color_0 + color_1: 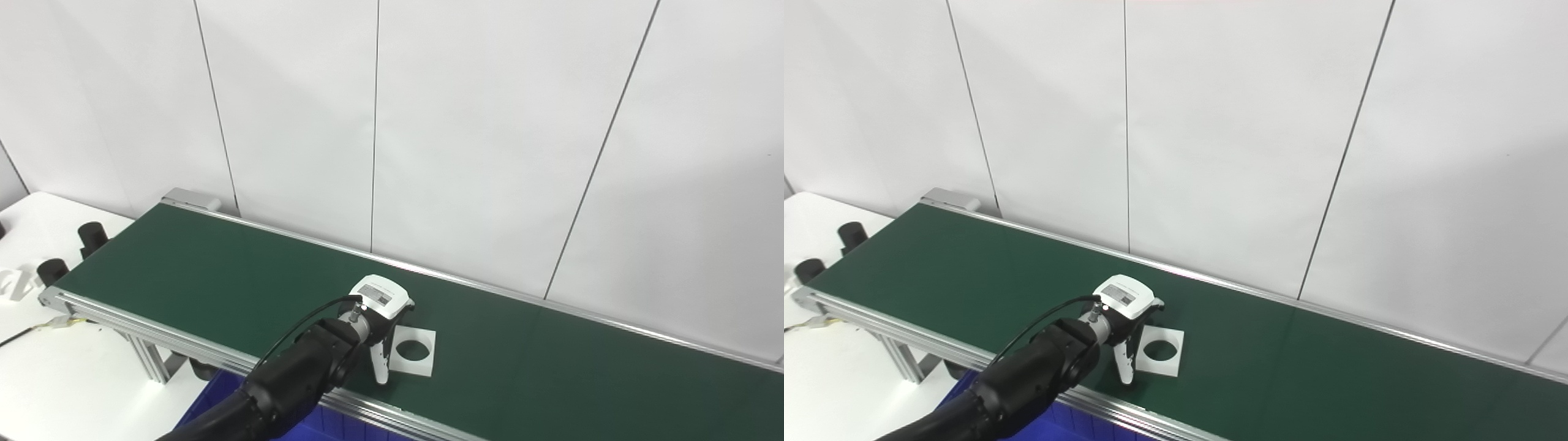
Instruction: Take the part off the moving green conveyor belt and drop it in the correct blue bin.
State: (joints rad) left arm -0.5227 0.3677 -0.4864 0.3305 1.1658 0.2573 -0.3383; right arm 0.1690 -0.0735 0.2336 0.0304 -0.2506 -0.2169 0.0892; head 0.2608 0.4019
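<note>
I see my left hand [384,318] reaching over the near edge of the green conveyor belt [184,269], fingers [380,361] spread downward and holding nothing. The part [413,350], a flat white square plate with a round hole, lies on the belt just beside the fingers, closer to the near edge than the far one. It has no long axis; its sides sit slightly skewed to the belt's run. A blue bin [214,398] shows below the near edge. My right hand is out of view.
</note>
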